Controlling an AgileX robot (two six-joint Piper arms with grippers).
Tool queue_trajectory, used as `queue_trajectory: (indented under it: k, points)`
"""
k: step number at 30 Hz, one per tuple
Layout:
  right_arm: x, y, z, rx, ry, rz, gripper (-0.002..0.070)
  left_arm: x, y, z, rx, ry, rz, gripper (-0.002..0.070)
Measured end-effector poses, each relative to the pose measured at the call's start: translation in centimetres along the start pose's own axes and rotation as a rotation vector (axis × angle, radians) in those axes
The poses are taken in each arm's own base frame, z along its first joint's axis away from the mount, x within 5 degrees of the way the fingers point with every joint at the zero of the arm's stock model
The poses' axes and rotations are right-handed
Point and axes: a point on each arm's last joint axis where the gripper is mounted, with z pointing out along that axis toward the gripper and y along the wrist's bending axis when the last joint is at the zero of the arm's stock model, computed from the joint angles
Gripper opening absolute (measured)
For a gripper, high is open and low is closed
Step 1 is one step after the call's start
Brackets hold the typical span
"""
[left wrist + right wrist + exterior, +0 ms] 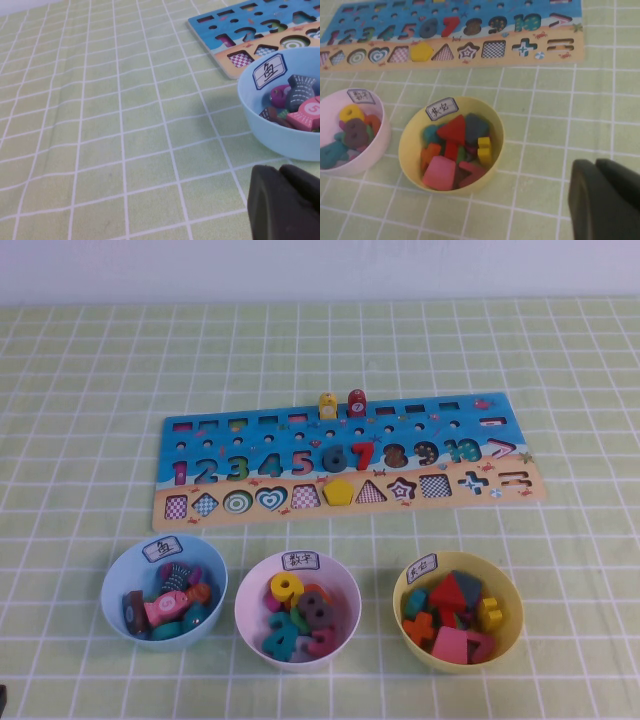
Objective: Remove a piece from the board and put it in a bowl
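Note:
The red piece [357, 401] stands upright on the far edge of the board [420, 440], next to a similar yellow piece [328, 405]. The pale blue bowl [118, 580], labelled on its rim, sits near the front left and holds several fish-shaped pieces. It also shows in the left wrist view [280, 145], just beyond my left gripper [279, 170], which is shut and empty low over the cloth. My right gripper [595, 162] is shut and empty near the yellow bowl [407, 145]. Only the left gripper shows in the high view. The red piece is out of both wrist views.
A white bowl [250, 590] of number pieces stands at the front middle, and the yellow bowl [505, 585] of shape pieces at the front right. A green checked cloth [90, 390] covers the table. The board's corner [235, 30] lies beyond the blue bowl.

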Motion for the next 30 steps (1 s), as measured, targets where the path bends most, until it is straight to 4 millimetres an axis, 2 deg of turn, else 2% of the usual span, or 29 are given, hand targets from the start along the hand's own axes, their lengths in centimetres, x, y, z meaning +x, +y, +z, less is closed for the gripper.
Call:
queue_trajectory:
  k: [4, 9, 13, 17, 23, 26, 30]
  points:
    - [-2.5, -0.1, 1.1, -0.003, 0.087, 0.013, -0.0017, 0.0, 0.0, 0.0, 0.000, 0.000, 0.000, -0.0004]
    - [-3.5, -0.8, 3.6, -0.013, 0.183, 0.077, -0.0017, 0.0, 0.0, 0.0, 0.000, 0.000, 0.000, -0.0004]
    - [-5.3, -1.5, 5.4, 0.004, 0.388, 0.026, -0.0017, 0.0, 0.0, 0.0, 0.000, 0.000, 0.000, -0.0004]
    - [-8.6, -2.1, 6.3, 0.033, 0.540, -0.056, -0.0017, 0.0, 0.0, 0.0, 0.000, 0.000, 0.000, -0.0004]
    - [-14.2, -1.8, 8.7, 0.033, 0.554, -0.144, -0.0017, 0.0, 0.0, 0.0, 0.000, 0.000, 0.000, -0.0004]
    - [-17.0, -1.2, 10.4, 0.010, 0.559, -0.181, -0.0017, 0.0, 0.0, 0.0, 0.000, 0.000, 0.000, -0.0004]
    - [-20.2, -0.8, 14.3, -0.001, 0.551, -0.197, -0.0017, 0.0, 0.0, 0.0, 0.000, 0.000, 0.000, -0.0004]
